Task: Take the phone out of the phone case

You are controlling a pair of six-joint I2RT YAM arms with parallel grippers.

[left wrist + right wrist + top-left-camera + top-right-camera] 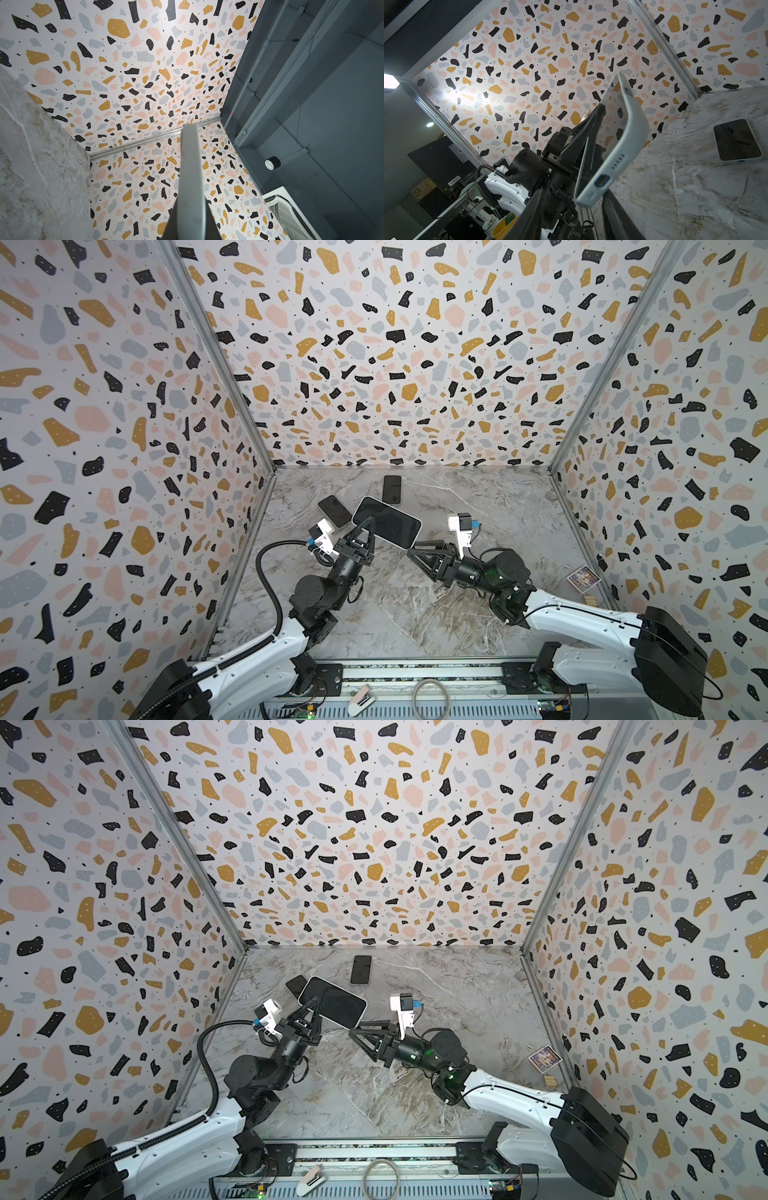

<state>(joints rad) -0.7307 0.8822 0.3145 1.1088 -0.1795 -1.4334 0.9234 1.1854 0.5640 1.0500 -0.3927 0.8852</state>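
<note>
We see second phone [334, 511] flat on tabletop [478, 506], toward far-left corner. Left gripper [367, 521] clamps phone case [633, 133]; phone [388, 522] inside, screen up, held tilted off tabletop, left of centre. Third phone [392, 489] flat near far edge. Right gripper [411, 546]: jaws apart, straddling case's end, not clamped.

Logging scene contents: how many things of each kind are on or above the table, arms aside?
Phones: 3
Phone case: 1
Card: 1
Wooden block: 1
Total: 6
</note>
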